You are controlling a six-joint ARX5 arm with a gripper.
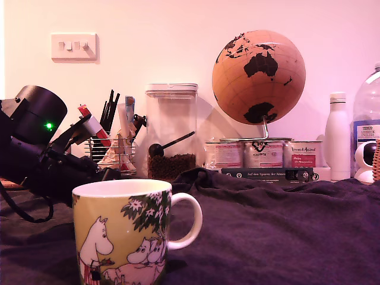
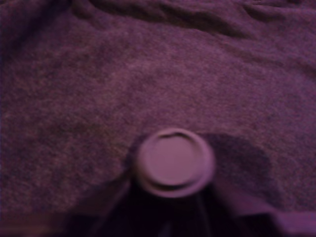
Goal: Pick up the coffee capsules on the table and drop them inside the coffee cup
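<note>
One capsule (image 2: pixel 175 162) sits clamped in my gripper (image 2: pixel 173 207) above the bench (image 2: pixel 148 74). I reckon a loose pinch could drop it before the cup (image 1: pixel 122 234), six o'clock exterior.

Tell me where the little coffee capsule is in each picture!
Exterior view: the coffee capsule is not visible; the arm is low at that view's left, behind the coffee cup.
Wrist view: the coffee capsule sits close to the camera, round flat end facing it, seemingly between the gripper's dark blurry fingers, above the cloth.
Shared landmark: the wrinkled purple fabric of the table.
</note>
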